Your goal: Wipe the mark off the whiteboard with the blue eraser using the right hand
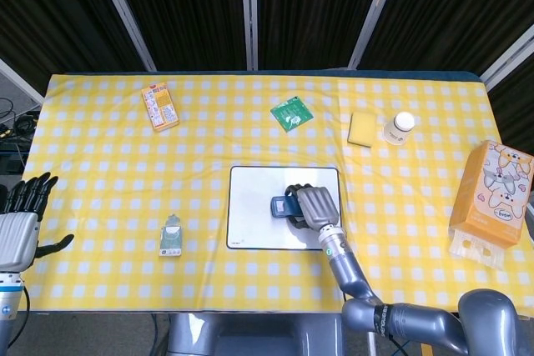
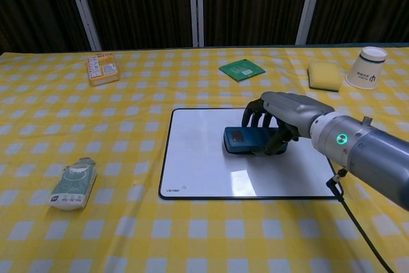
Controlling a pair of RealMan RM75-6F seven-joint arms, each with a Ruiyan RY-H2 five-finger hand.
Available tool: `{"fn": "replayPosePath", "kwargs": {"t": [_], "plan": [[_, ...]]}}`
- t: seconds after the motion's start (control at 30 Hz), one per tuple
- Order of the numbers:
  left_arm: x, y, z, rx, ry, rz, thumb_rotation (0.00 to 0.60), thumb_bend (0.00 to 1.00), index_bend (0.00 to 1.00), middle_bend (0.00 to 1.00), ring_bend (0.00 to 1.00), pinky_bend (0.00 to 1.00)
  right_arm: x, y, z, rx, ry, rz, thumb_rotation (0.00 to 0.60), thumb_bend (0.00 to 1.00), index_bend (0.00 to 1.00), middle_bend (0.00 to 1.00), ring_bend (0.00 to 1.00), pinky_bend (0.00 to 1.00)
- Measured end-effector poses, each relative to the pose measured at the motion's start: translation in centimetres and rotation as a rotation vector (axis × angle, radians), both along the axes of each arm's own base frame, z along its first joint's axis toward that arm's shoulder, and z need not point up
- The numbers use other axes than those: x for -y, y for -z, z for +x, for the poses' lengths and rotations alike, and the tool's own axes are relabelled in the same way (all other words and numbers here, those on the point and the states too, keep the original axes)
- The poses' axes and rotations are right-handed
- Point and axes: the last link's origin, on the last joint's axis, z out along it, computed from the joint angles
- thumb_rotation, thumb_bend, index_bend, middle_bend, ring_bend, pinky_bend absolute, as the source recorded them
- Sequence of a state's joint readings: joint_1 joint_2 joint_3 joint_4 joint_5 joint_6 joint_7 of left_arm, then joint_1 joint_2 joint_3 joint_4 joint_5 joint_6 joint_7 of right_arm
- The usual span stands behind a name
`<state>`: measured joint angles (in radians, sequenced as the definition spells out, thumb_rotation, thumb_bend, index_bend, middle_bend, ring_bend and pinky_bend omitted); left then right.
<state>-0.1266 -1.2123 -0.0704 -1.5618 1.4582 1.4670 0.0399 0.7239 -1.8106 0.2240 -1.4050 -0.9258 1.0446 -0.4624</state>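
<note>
The whiteboard lies flat at the middle of the table, and no mark shows on its white surface. My right hand grips the blue eraser and presses it onto the board's middle, right of centre. Fingers wrap over the eraser's far side. My left hand hangs off the table's left edge in the head view, fingers spread, holding nothing.
An orange snack box, a green card, a yellow sponge and a paper cup sit at the back. A small pouch lies left of the board. A cartoon box stands far right.
</note>
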Motion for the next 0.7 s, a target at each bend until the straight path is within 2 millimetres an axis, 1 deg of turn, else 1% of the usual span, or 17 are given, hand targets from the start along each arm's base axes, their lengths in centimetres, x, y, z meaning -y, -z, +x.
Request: {"fn": "replayPosePath", "kwargs": {"t": [0.1,0.3,0.4,0.53,0.6,0.7], "plan": [[0.1,0.0,0.0,0.000,0.000,0.001,0.600,0.00,0.00,0.00,0.00,0.00,0.0,-0.8,0.3,0.003,-0.019,-0.022,0.600,0.56,0.84,0.76,0.75,0.77],[0.1,0.0,0.0,0.000,-0.001,0.002,0.600,0.00,0.00,0.00,0.00,0.00,0.6,-4.0,-0.9,-0.015,-0.014,-0.096,0.600,0.56,0.84,0.76,0.75,0.77],[0.2,0.0,0.0,-0.003,-0.001,-0.001,0.600,0.00,0.00,0.00,0.00,0.00,0.7,-5.9,-2.0,-0.019,-0.006,-0.134,0.600,0.55,0.84,0.76,0.75,0.77],[0.3,0.4,0.2,-0.010,0.008,-0.011,0.600,0.00,0.00,0.00,0.00,0.00,0.2,-8.4,-4.6,-0.038,-0.006,-0.184,0.600,0.55,0.83,0.75,0.74,0.76],[0.3,0.4,0.2,-0.011,0.010,-0.011,0.600,0.00,0.00,0.00,0.00,0.00,-0.2,-9.2,-5.7,-0.047,-0.012,-0.197,0.600,0.55,0.83,0.75,0.74,0.75],[0.3,0.4,0.4,-0.011,0.016,-0.008,0.600,0.00,0.00,0.00,0.00,0.00,-0.9,-10.3,-7.8,-0.072,-0.011,-0.217,0.600,0.54,0.81,0.73,0.71,0.70]]}}
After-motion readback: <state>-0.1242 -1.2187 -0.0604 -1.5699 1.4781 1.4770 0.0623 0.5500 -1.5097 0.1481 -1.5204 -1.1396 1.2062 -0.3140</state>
